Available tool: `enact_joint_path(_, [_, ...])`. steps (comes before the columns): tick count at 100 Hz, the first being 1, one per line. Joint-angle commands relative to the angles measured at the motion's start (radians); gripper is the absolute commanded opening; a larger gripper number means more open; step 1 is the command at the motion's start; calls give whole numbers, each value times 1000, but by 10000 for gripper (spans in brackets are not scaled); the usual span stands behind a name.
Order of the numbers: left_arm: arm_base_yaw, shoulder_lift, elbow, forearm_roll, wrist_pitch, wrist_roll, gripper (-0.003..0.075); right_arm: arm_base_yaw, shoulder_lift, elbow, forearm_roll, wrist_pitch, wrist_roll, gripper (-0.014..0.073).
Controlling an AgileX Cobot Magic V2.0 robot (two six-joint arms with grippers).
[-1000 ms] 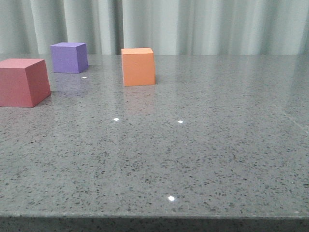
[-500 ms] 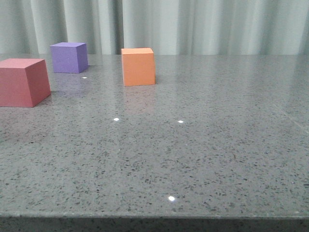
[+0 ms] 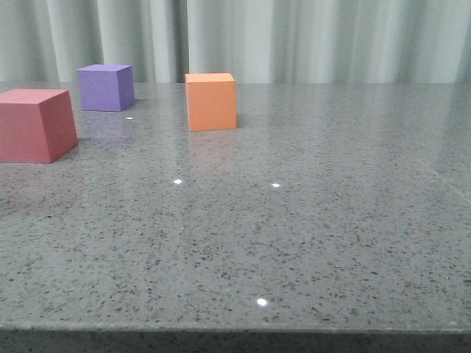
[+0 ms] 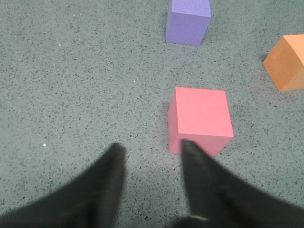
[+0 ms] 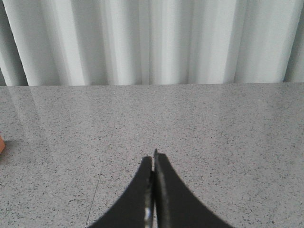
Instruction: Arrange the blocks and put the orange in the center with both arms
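Three matte cubes stand on the grey speckled table. The red-pink cube [image 3: 33, 125] is at the far left, the purple cube [image 3: 105, 87] behind it, the orange cube [image 3: 210, 101] left of the middle at the back. No arm shows in the front view. In the left wrist view my left gripper [image 4: 153, 148] is open and empty above the table; one fingertip overlaps the near edge of the red-pink cube [image 4: 202, 118], with the purple cube [image 4: 188, 21] and orange cube [image 4: 287, 64] beyond. My right gripper [image 5: 153, 156] is shut and empty above bare table.
Pale pleated curtains [image 3: 294, 40] hang behind the table's far edge. The table's front edge [image 3: 235, 331] runs along the bottom of the front view. A sliver of orange [image 5: 1, 143] shows at the edge of the right wrist view.
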Motion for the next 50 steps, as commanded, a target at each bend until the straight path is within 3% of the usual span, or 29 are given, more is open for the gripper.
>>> enact_joint_path(1, [-1, -6, -35, -10, -50, -9, 590, -6, -3, -28, -2, -77, -8, -69])
enact_joint_path(3, [-1, -6, -35, -10, -50, -9, 650, -6, -3, -28, -2, -77, -8, -69])
enact_joint_path(10, [-1, -6, -35, -10, -50, -9, 718, -6, -3, -28, -2, -77, -8, -69])
enact_joint_path(50, [-3, -6, -35, -66, -67, -9, 565, -6, -3, -28, -2, -77, -8, -69])
